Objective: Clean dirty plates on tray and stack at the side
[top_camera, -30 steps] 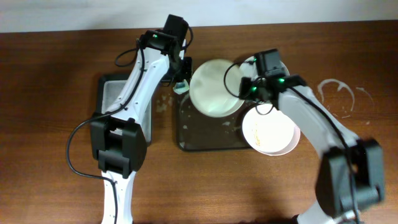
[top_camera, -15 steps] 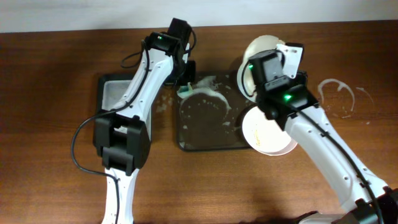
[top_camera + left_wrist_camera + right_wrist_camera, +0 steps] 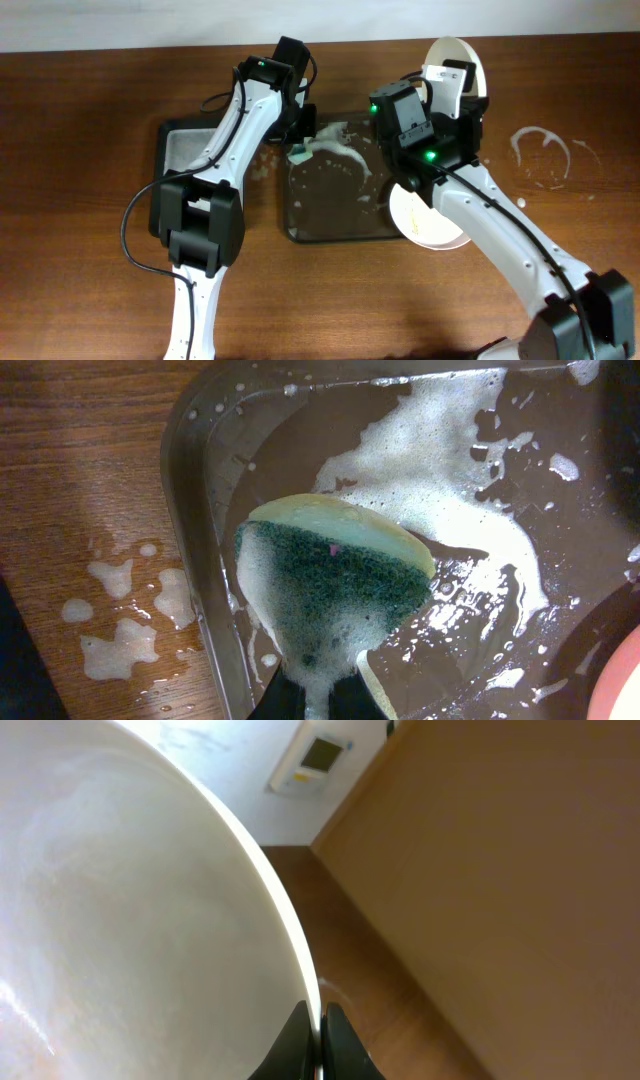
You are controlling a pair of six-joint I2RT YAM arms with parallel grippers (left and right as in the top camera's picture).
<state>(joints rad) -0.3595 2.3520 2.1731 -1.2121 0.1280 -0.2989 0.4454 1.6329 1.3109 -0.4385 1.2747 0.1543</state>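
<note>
plates: 2 in view, both white
plate 1 (image 3: 465, 55): held off the counter (image 3: 80, 200), tipped nearly on edge, above and beyond the large tray's far right corner
plate 2 (image 3: 428, 222): lying flat at the large tray's right rim, partly hidden under the right arm
trays: 2. The large tray (image 3: 300, 225) is wet, with plate 2 in its near right corner; the small tray (image 3: 180, 150) is just to its left, under the left arm
right gripper (image 3: 315, 1042): fingertips pinched tight on the rim of plate 1, which fills the left of the right wrist view
left gripper (image 3: 315, 705): closed on the sponge, over the large tray's far left corner
sponge (image 3: 335, 575): 1, green scrub face with a yellow back, soapy, squeezed bowed; can't tell if it touches the tray floor
foam (image 3: 440, 470): one big patch in the large tray beside the sponge, plus small blobs on the counter left of its rim
ring mark (image 3: 540, 150): 1 white ring on the counter, right of the arms
</note>
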